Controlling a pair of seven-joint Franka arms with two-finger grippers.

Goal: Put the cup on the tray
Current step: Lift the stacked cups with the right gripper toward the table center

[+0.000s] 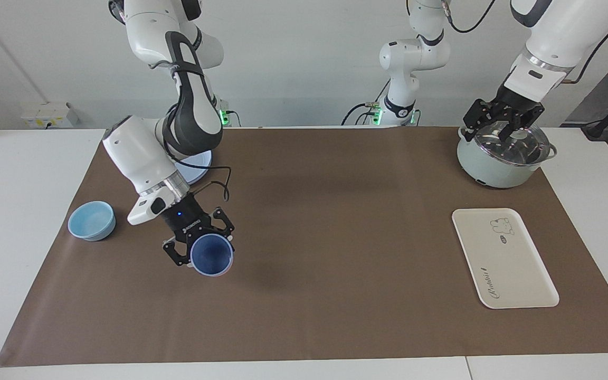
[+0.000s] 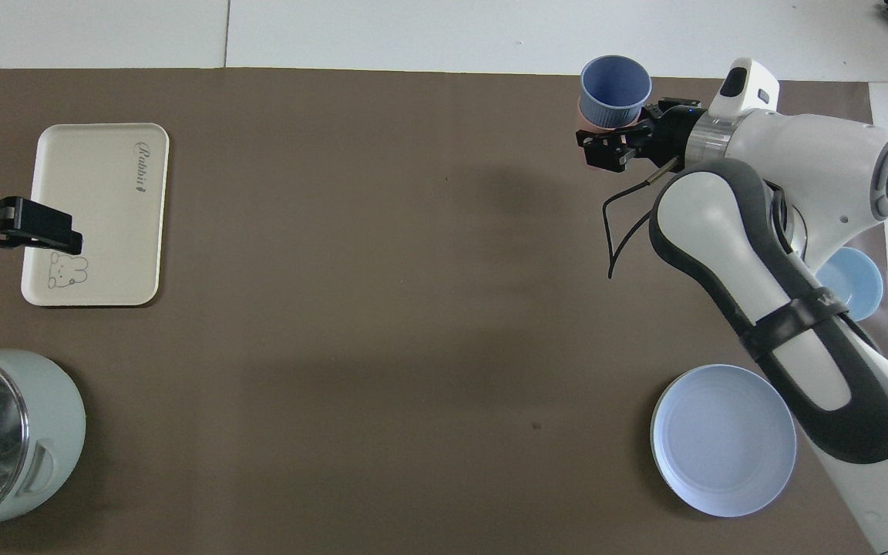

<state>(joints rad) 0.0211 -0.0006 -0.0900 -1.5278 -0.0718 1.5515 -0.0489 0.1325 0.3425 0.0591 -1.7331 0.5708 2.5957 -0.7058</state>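
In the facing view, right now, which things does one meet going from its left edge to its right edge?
Bowl → cup in the right gripper → left gripper over the pot, with the tray below it.

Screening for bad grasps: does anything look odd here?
Yes. The right gripper carries the cup mouth up in the air, and a pink cup shows under it, seemingly nested and lifted along with it.
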